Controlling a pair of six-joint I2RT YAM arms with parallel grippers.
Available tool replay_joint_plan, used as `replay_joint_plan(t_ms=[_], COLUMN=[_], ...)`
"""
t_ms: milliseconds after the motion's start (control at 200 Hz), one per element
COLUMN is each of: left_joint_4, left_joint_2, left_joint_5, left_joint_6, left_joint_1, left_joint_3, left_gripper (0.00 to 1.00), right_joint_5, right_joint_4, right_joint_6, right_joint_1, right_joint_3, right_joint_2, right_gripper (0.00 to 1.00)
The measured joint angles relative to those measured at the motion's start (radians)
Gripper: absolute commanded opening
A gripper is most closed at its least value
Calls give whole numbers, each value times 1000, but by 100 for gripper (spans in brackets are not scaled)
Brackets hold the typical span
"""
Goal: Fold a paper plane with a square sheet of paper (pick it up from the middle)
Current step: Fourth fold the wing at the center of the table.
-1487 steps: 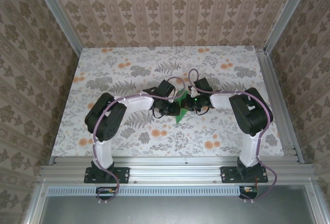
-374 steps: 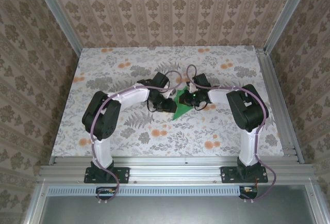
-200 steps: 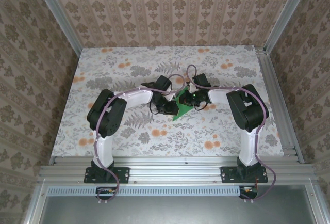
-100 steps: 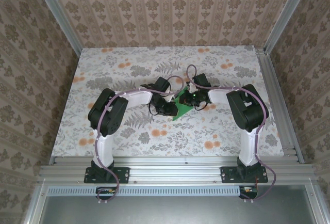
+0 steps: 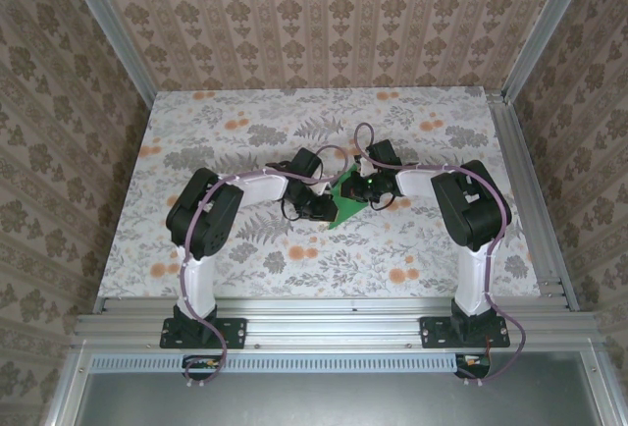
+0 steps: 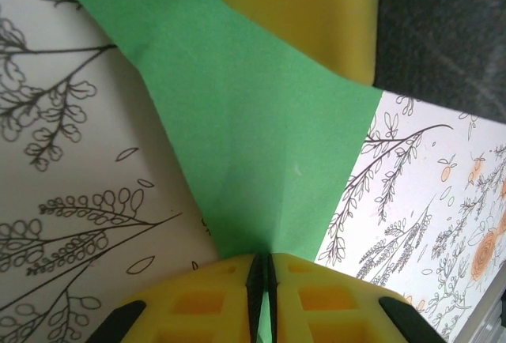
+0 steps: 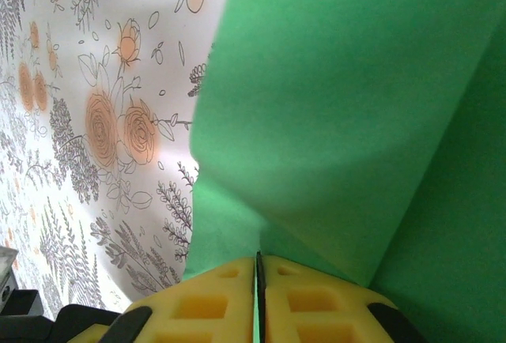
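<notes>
- One paper (image 6: 253, 137): bright green, plain and creased. It is at the middle of the tabletop (image 5: 196, 141), between the two tools. From above, a green corner points toward the near edge.
- Two arms, both white and black: the left arm (image 5: 201, 218) and the right arm (image 5: 473, 212). Each one bends inward, so the two wrists come together over the paper.
- Two tools, one on each arm.
- The left tool (image 6: 261, 268) is closed on the paper. In its wrist view the two yellow fingers (image 6: 198, 303) press together, and a thin green edge passes between them (I see no gap).
- The right tool (image 7: 259, 268) grips the same paper. Its yellow fingers meet at one dark line, and the green sheet rises from that line.
- In the left wrist view the paper spreads away from the tool as a wide wedge with a soft fold line. At the top, one yellow finger (image 6: 300, 11) of the other tool overlaps the far part of the paper.
- In the right wrist view the paper is curved, not flat. Its left edge bends over the printed flowers, and a second green layer is at the right.
- The tabletop is pale, printed with grey ferns and leaves and with orange flowers (the orange ones are scattered, mostly near the edges).
- The room has three walls (image 5: 324, 24) around the tabletop, covered with beige and brown patterned wallpaper in vertical bands.
- Aluminium rails (image 5: 334, 328) run along the near edge, where the two black bases are bolted. More rails go up at the corners.
</notes>
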Motion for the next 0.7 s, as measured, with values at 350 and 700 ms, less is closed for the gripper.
replay_joint_plan(t_ms=[350, 700], left_joint_4=[56, 76], left_joint_2=[-19, -26], left_joint_5=[0, 0], left_joint_6=[13, 23], left_joint_1=[1, 1], left_joint_3=[-45, -59], left_gripper=[14, 14], right_joint_5=[-18, -39], right_joint_4=[43, 173], right_joint_6=[99, 274], right_joint_1=[-13, 62], right_joint_3=[-85, -198], right_joint_2=[-91, -137], right_gripper=[15, 10])
